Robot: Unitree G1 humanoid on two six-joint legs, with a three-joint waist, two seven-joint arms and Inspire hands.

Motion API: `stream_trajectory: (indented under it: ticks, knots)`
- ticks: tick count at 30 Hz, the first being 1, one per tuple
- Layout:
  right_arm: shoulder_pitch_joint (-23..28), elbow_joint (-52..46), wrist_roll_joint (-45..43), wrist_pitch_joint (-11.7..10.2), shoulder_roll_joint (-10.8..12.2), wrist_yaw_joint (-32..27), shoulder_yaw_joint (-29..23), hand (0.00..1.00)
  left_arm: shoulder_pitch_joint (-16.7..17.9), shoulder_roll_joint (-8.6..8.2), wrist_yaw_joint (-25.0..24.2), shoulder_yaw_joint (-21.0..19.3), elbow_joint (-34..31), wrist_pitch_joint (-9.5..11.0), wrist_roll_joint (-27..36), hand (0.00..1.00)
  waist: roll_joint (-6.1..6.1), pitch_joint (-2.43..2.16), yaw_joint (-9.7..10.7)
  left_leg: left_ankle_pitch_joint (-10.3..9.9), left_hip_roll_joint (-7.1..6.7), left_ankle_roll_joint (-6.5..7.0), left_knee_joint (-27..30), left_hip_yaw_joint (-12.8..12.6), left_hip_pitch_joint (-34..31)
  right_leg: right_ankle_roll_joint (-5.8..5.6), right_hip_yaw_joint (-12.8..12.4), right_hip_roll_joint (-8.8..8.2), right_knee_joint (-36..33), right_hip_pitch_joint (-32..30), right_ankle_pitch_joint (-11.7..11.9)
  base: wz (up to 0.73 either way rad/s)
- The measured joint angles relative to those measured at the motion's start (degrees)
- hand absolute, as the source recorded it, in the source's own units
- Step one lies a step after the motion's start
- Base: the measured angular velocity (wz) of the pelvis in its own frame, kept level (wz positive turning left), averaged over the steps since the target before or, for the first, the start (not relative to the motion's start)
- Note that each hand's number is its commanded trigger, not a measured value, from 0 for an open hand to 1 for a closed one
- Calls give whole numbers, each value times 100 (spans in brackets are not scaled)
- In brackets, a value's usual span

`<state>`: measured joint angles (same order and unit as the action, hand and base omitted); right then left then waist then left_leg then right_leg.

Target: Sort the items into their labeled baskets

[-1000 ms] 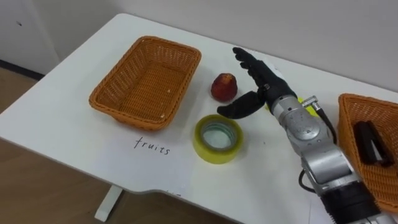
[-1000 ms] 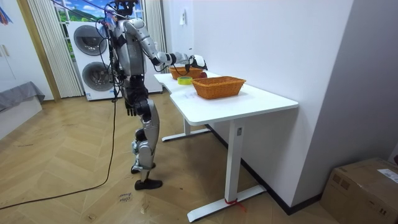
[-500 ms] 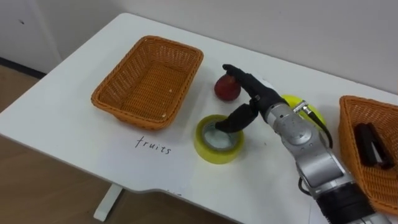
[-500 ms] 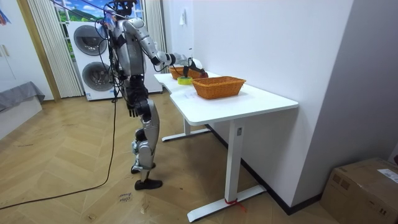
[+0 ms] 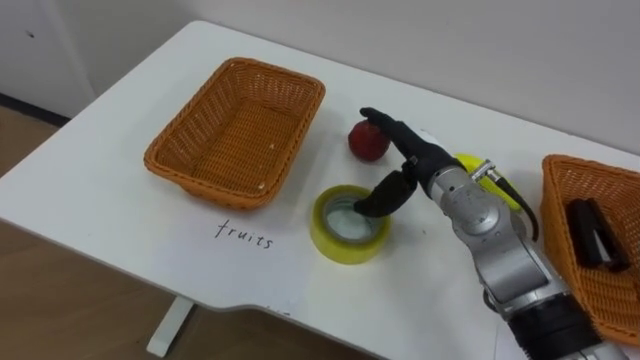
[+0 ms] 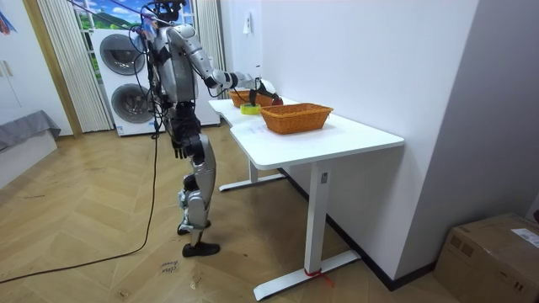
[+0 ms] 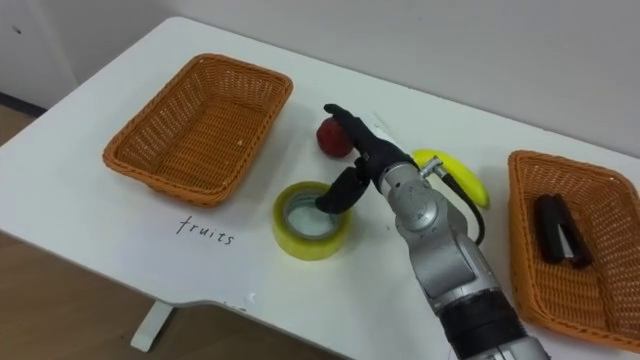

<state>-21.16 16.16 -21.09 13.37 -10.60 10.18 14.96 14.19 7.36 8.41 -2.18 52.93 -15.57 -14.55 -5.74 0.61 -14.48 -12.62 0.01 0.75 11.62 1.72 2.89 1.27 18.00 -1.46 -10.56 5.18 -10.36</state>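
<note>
A yellow tape roll lies flat on the white table, just in front of a red apple. My right hand reaches in from the right, low over the roll's far rim. Its fingers are stretched out towards the apple, its thumb points down into the roll's hole, and it is open. A yellow banana lies partly hidden behind that wrist. The empty wicker basket at the left has "fruits" written in front of it. My left hand hangs by my side.
A second wicker basket at the right edge holds a black stapler. In the room view I stand at the table's end farthest from the camera, with the right arm out over it. A wall runs behind the table.
My right hand has come down towards the tape roll, and its thumb now dips into the roll's hole. The apple has shifted slightly to the right; the other objects have not moved.
</note>
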Motion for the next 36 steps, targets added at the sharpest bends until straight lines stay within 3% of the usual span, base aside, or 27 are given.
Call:
stream_trajectory:
  ticks: [16,28,36]
  knots:
    - [11,100,-633,48,-10,-58,189,0,-13,34,152,20,-7,6,30,0,-103,-18,-8,0,1,-2,7,0,11,0,65,-6,-5,10,0,0]
    - [23,-103,-874,52,-9,72,190,0,-36,-13,132,9,11,-25,16,0,-13,26,-24,0,3,-2,0,3,14,0,62,-1,-1,13,0,0]
    - [48,-287,-981,43,-17,181,196,0,-190,-8,141,9,230,147,-5,0,20,-11,-152,4,7,-4,16,-2,-10,0,58,2,-1,-29,0,0]
